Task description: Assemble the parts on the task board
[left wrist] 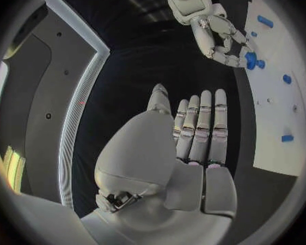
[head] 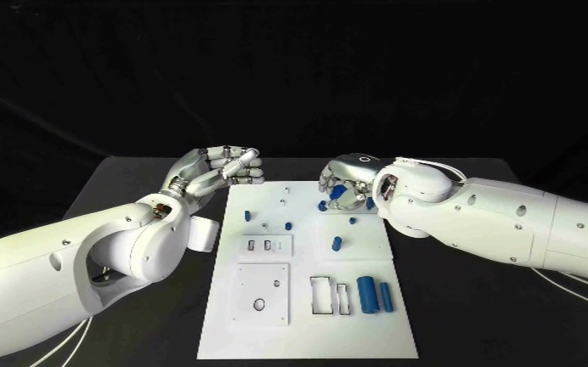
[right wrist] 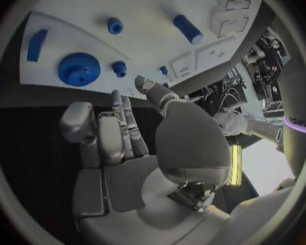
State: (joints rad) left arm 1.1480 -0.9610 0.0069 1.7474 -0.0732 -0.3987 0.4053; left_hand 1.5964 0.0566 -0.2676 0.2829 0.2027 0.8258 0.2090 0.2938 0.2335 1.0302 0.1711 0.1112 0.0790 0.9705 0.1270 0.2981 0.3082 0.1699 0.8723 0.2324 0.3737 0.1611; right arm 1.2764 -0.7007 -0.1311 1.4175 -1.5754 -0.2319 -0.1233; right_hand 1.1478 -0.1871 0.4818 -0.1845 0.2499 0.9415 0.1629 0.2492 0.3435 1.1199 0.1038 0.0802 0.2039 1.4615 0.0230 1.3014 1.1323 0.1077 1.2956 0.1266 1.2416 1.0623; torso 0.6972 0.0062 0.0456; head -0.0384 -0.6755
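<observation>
Right hand (head: 347,182) hovers over the far right part of the white board (head: 307,333), fingers curved downward around a blue toothed wheel (right wrist: 79,68); whether it already grips the wheel or only cages it, I cannot tell. Left hand (head: 218,168) is held off the board's far left corner, fingers straight and together, holding nothing. The wheel looks like small, stiff, light plastic, probably a little slick on its flat faces, so the toothed rim is the better place to pinch it. A longer blue cylinder (head: 366,294) lies near the board's near right edge, just beside a thin blue bar (head: 385,296); being round, it would likely roll and is best taken across its middle. The right wrist view shows the wheel's teeth plainly, which the head view hides behind the fingers; the left wrist view shows the right hand (left wrist: 224,43) from the side, fingertips down by the blue piece.
</observation>
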